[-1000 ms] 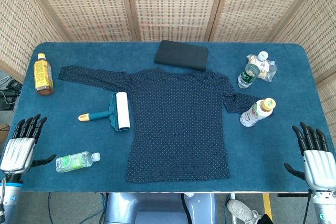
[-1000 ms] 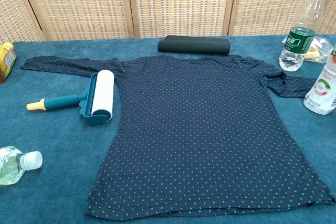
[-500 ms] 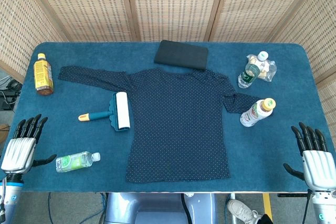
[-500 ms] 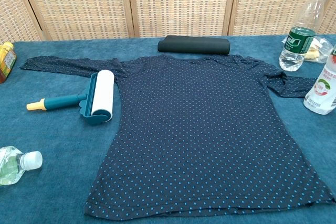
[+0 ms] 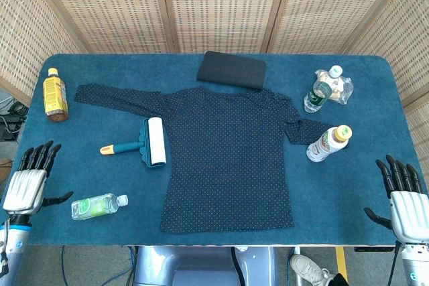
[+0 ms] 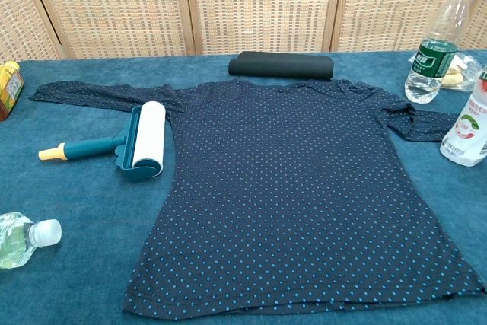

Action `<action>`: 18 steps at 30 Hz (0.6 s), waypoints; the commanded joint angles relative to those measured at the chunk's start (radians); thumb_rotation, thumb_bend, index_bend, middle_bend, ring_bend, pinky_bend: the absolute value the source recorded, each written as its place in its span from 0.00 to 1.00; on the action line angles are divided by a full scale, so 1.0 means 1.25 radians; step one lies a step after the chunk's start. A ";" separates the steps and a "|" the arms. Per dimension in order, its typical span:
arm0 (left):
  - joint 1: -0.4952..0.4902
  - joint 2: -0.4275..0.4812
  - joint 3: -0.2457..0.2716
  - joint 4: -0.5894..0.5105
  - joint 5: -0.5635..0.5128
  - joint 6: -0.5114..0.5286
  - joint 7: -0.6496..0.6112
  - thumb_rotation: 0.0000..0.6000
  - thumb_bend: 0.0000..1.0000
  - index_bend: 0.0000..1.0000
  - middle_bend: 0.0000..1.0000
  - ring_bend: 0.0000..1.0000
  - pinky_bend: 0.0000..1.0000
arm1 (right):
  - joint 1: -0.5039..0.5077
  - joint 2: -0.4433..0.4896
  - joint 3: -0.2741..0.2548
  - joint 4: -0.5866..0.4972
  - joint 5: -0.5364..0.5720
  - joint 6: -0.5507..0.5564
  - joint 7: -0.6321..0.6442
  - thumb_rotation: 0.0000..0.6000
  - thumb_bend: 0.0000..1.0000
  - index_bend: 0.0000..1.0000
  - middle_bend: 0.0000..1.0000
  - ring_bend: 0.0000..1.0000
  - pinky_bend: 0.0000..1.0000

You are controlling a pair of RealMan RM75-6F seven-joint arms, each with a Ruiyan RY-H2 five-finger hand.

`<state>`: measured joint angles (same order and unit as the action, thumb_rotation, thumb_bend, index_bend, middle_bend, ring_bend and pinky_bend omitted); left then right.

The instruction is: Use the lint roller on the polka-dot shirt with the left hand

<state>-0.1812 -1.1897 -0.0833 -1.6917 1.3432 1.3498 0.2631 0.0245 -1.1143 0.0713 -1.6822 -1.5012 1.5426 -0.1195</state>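
Both hands empty, fingers spread: left hand (image 5: 25, 185) and right hand (image 5: 407, 200) at near table edge. Lint roller (image 5: 144, 142) lies beside polka-dot shirt (image 5: 228, 159), handle toward left hand, likely for easy grasp.

Table (image 5: 201, 246) in front of me has a blue cloth cover. Far left: amber bottle (image 5: 55, 95), yellow cap, lying on its side. Near left: small clear bottle (image 5: 98, 205) with green label, lying on its side, cap pointing right. Far centre: folded black cloth (image 5: 231, 69). Right side: white drink bottle (image 5: 328, 143) standing, green-label water bottle (image 5: 320, 90) further back, crumpled clear packet (image 5: 341, 88) just beside it. Wicker screen (image 5: 221, 5) behind the table.
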 commanded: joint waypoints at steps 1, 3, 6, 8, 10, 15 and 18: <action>-0.029 -0.007 -0.029 0.023 -0.019 -0.025 -0.011 1.00 0.04 0.00 0.25 0.29 0.38 | 0.000 -0.002 -0.003 -0.001 -0.006 0.000 -0.005 1.00 0.06 0.00 0.00 0.00 0.00; -0.050 -0.007 -0.043 0.033 -0.031 -0.050 -0.025 1.00 0.08 0.00 0.42 0.41 0.48 | 0.001 -0.004 -0.005 -0.003 -0.012 0.001 -0.008 1.00 0.06 0.00 0.00 0.00 0.00; -0.078 0.003 -0.057 0.040 -0.055 -0.097 -0.028 1.00 0.13 0.04 0.57 0.53 0.55 | 0.002 -0.004 -0.011 -0.002 -0.018 -0.005 -0.007 1.00 0.06 0.00 0.00 0.00 0.00; -0.099 0.011 -0.065 0.041 -0.081 -0.134 -0.020 1.00 0.13 0.09 0.62 0.56 0.57 | 0.003 -0.004 -0.013 -0.001 -0.020 -0.007 -0.007 1.00 0.06 0.00 0.00 0.00 0.00; -0.118 0.015 -0.074 0.044 -0.103 -0.162 -0.010 1.00 0.13 0.16 0.66 0.58 0.59 | 0.004 -0.004 -0.014 0.001 -0.024 -0.007 -0.007 1.00 0.06 0.00 0.00 0.00 0.00; -0.184 -0.007 -0.094 0.084 -0.183 -0.246 0.043 1.00 0.13 0.28 0.72 0.63 0.62 | 0.005 -0.002 -0.013 0.003 -0.019 -0.012 0.004 1.00 0.06 0.00 0.00 0.00 0.00; -0.206 -0.020 -0.094 0.098 -0.209 -0.269 0.066 1.00 0.14 0.36 0.80 0.68 0.65 | 0.005 -0.002 -0.012 0.006 -0.019 -0.011 0.006 1.00 0.06 0.00 0.00 0.00 0.00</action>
<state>-0.4239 -1.2046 -0.1957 -1.5815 1.0974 1.0281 0.3330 0.0309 -1.1163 0.0567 -1.6750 -1.5247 1.5289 -0.1116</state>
